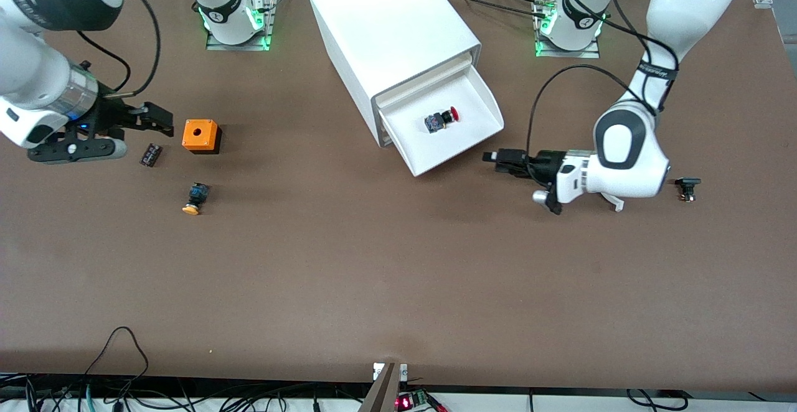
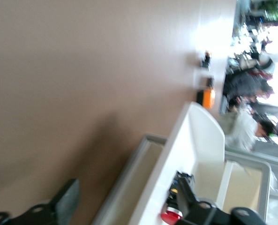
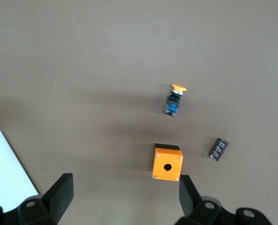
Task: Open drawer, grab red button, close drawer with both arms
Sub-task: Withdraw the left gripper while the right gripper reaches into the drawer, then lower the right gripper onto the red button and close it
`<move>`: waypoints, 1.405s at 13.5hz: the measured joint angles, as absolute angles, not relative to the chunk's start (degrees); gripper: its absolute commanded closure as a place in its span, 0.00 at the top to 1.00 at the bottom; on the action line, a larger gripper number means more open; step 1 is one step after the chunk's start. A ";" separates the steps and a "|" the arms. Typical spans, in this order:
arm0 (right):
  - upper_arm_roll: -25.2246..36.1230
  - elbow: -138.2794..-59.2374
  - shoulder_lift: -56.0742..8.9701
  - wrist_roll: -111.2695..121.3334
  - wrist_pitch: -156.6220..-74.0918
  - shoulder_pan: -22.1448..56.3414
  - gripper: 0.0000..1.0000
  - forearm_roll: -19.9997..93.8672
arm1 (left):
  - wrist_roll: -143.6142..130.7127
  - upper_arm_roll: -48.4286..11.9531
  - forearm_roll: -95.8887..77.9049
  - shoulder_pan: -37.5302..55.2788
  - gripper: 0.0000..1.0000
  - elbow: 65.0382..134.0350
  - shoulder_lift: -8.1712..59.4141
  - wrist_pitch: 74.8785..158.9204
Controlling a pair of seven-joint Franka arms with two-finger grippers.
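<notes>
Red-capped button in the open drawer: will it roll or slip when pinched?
The red-capped button lies on its side with a round cap, so it may roll. It looks small and rigid, probably light. The drawer floor looks smooth, so a nudge could slide it.

A robotics lab — bolted arm bases (image 1: 235, 20), cables, brown table (image 1: 398, 275).

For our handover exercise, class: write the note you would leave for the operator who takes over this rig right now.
Left end effector: open, holding nothing, just off the front corner of the open drawer toward the left arm's end of the table.
Right end effector: open, holding nothing, moving beside the orange cube at the right arm's end.
Red-capped button: lying inside the drawer.
Done: top drawer of the cabinet pulled out.
Left: lift the button out, then push the drawer shut.
</notes>
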State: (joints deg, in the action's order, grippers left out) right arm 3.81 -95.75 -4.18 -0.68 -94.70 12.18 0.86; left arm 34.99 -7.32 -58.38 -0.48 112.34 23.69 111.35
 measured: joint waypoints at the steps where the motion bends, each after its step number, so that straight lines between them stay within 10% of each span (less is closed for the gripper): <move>1: 3.76 -94.61 -4.22 -0.69 -94.87 13.78 1.00 0.93 | 34.97 -3.51 -57.46 -0.61 1.00 112.22 21.50 111.51; 12: 3.18 -81.34 -17.16 -0.59 -104.48 40.24 1.00 1.09 | 27.64 6.03 -17.07 -3.97 1.00 98.81 7.07 100.97; 19: -2.26 -75.74 -23.83 15.90 -109.40 43.53 1.00 1.17 | 10.20 3.49 -4.05 -1.51 1.00 93.04 5.58 92.93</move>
State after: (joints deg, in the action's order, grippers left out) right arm -2.26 -75.74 -23.83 15.90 -109.40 43.53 1.17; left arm 10.20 3.49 -4.05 -1.51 93.04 5.58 92.93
